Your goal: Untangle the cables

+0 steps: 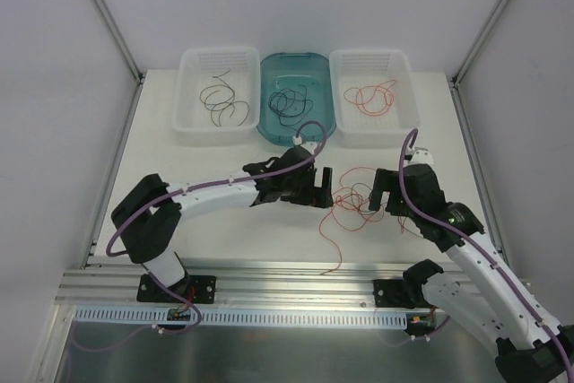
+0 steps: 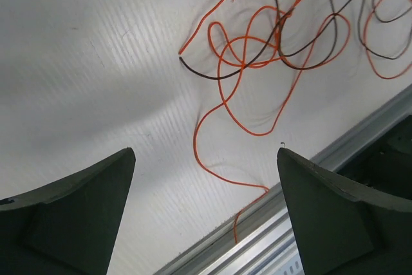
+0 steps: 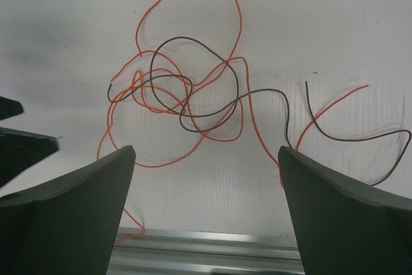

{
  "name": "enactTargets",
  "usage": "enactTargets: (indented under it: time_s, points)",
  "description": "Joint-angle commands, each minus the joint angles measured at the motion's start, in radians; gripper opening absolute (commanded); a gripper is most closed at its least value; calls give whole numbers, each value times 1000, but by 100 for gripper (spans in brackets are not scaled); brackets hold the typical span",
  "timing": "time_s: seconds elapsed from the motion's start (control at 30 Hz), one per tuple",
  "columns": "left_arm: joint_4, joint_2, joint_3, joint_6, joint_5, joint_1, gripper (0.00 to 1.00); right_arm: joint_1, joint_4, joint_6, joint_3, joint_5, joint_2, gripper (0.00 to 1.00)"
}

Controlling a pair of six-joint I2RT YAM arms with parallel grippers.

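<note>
- At mid-table, between the two grippers: tangle of cables [image 1: 352, 204], red-orange loops threaded through dark brown ones, lying flat on the white table [image 1: 206, 168].
- Left gripper [image 1: 326, 187]: hangs just left of the tangle, jaws spread wide, holds nothing. Dark fingers [image 2: 77, 217] stand well apart in the wrist view, with bare table and the nearest orange loops beyond them.
- Right gripper [image 1: 378, 196]: sits at the tangle's right edge, jaws equally wide, grips nothing. Fingers [image 3: 341, 217] stand far apart in its wrist view, with the knot of wire lying ahead of them. Touching the wires or clear of them: clear.
- One red-orange strand [image 1: 334, 253]: trails out of the tangle toward the near edge and reaches the aluminium rail [image 1: 269, 282].
- Along the far edge, side by side: left white bin [image 1: 190, 118] with dark brown wires [image 1: 221, 100], teal bin [image 1: 267, 123] with black-blue wires [image 1: 291, 105], right white bin [image 1: 408, 105] with sorted red-orange wires [image 1: 372, 98].
- Bins stand well apart from the tangle, across open table.
</note>
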State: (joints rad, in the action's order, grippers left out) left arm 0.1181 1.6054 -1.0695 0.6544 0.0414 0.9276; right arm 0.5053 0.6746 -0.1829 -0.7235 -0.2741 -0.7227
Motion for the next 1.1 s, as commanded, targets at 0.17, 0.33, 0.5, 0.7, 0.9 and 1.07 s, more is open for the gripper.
enactTargets:
  time_s: [0.17, 0.33, 0.5, 0.7, 0.9, 1.07]
  points:
    - [-12, 182, -110, 133, -100, 129, 87, -5, -49, 3, 22, 64, 51, 98]
    - [-12, 277, -145, 171, -118, 154, 79, -5, -107, 3, 64, 125, 40, 98]
    - [-12, 307, -132, 165, -159, 162, 27, -7, -173, 0, 76, 176, -7, 97]
    - [2, 202, -40, 96, -239, 157, 0, -7, -275, -3, 78, 265, -112, 88]
    - [23, 68, 60, 2, -259, 140, 0, -1, -395, -21, 58, 360, -283, 65]
    - [26, -7, 114, -15, -261, 137, 0, 51, -434, -39, -4, 342, -438, 52]
